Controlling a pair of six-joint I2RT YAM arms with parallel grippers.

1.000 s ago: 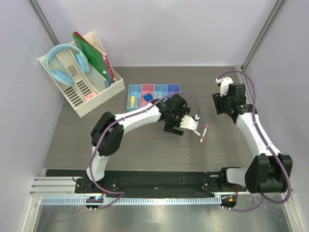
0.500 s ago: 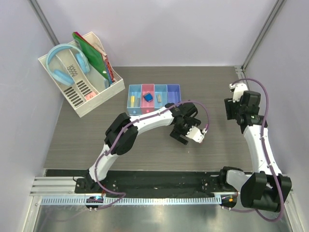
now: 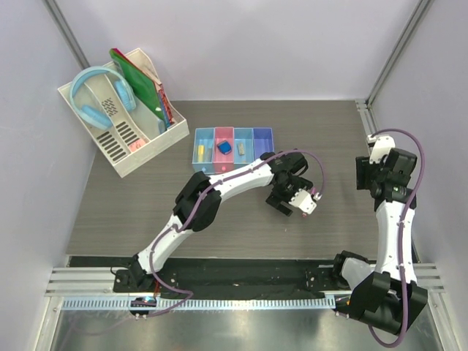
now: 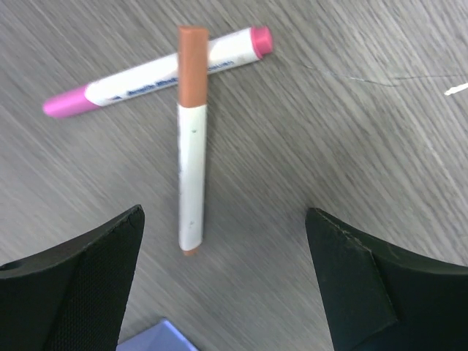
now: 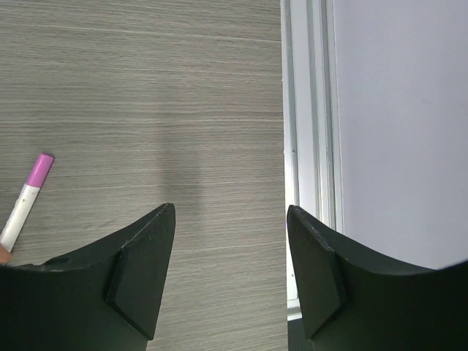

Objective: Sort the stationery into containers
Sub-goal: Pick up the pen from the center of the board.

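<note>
From the left wrist, the left gripper (image 4: 223,216) has its two black fingers (image 4: 88,278) spread wide with nothing between them, low over the table (image 4: 351,131). Just beyond the gap, a little left of its middle, lies the brown-capped pen (image 4: 191,168). Its white barrel runs away from the camera, bare end nearest the fingers and cap at the far end. That cap crosses the pink-capped pen (image 4: 146,73), which lies slantwise behind it, pink at both ends. The two touch where they cross, and the brown cap looks to be on top. Neither pen touches a finger.

From the right wrist, the right gripper (image 5: 231,212) is likewise parted and holds nothing. It hangs over bare grey wood grain near the table's right edge, where a white rail (image 5: 307,146) runs along a lilac wall (image 5: 402,110). The pink end of a white pen shows at the left border, well to the left of the fingers.

From above, the left arm reaches across to right of centre, and the right arm is drawn up by the right edge, well apart from it. Farther back, mid-table, stands the row of four bins (image 3: 262,140). A yellow piece (image 3: 200,152) is in the leftmost light-blue bin, a blue eraser (image 3: 224,147) in the pink one, and a tan piece (image 3: 240,148) in the second light-blue one, with the purple bin at the right end. In the far left corner a white slotted rack (image 3: 146,150) sits askew, holding blue headphones (image 3: 99,95) and green and red folders (image 3: 139,80). Pale lilac walls close in the table on three sides
</note>
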